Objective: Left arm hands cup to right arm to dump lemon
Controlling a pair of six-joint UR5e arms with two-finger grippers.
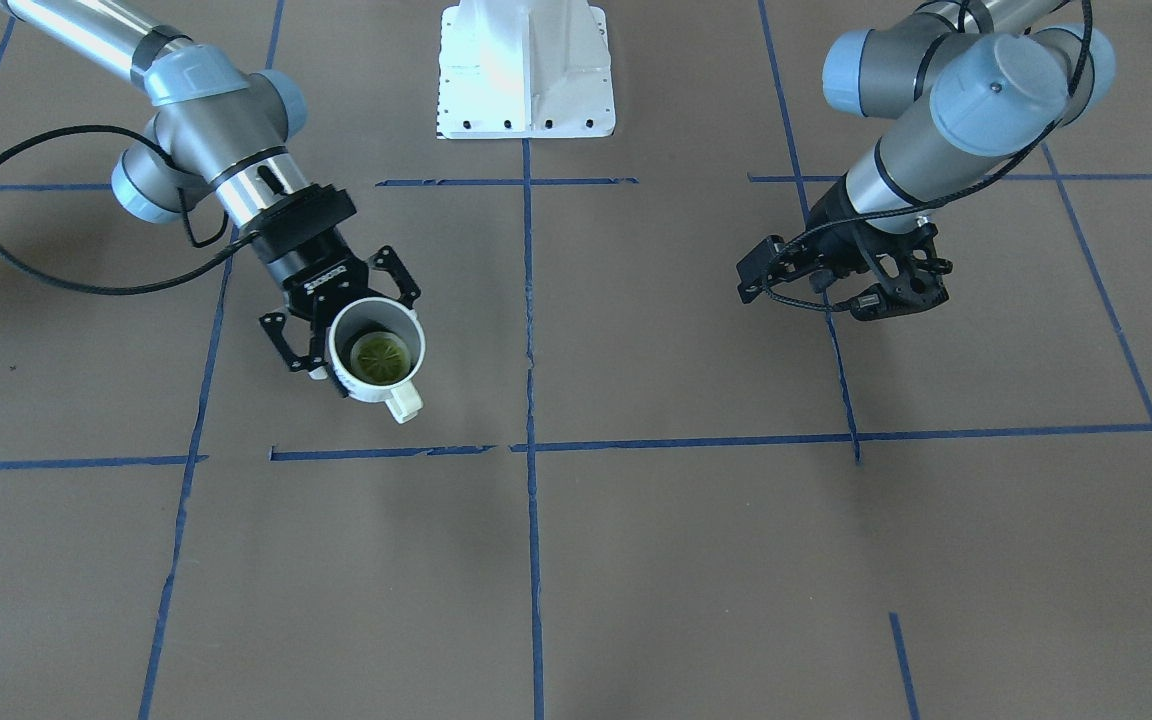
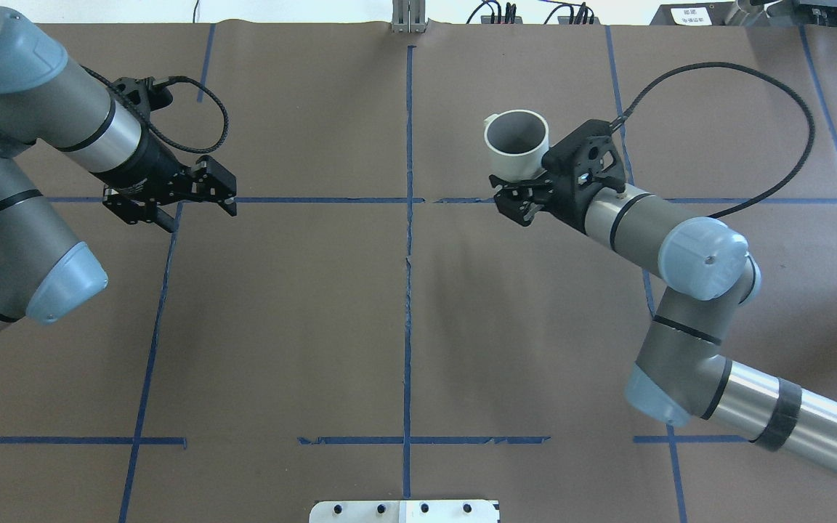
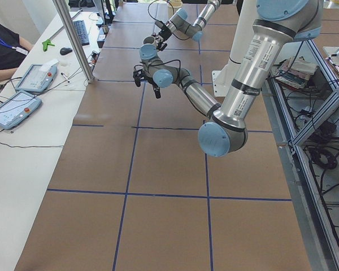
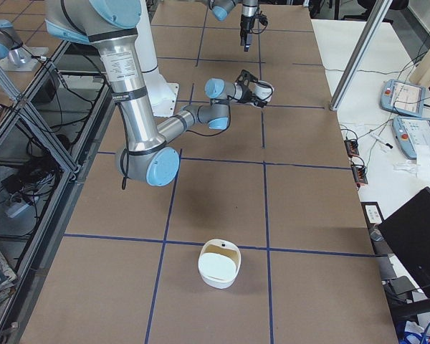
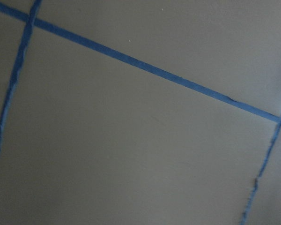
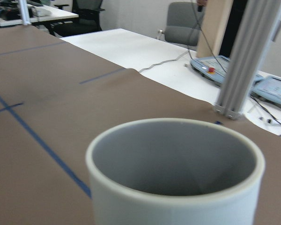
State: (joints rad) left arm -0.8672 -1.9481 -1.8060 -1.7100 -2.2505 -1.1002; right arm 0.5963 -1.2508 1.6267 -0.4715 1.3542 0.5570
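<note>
My right gripper (image 1: 346, 318), lettered black, is shut on the white cup (image 1: 376, 350) and holds it upright above the table, with the cream handle (image 1: 403, 403) pointing away from me. The yellow-green lemon (image 1: 379, 357) lies inside the cup. In the overhead view the right gripper (image 2: 524, 192) grips the cup (image 2: 516, 142) by its near wall. The right wrist view shows only the cup's rim and grey inside (image 6: 178, 173), not the lemon. My left gripper (image 2: 197, 207), skeletal black, is open and empty over the table's left side, far from the cup; it also shows in the front-facing view (image 1: 891, 295).
A white bowl-like container (image 4: 219, 263) stands on the table towards its right end. The white robot base (image 1: 526, 70) is at the table's rear middle. Blue tape lines (image 2: 407, 218) grid the brown table. A metal post (image 6: 243, 61) and an operator's desk with pendants (image 3: 17, 93) lie beyond the far edge.
</note>
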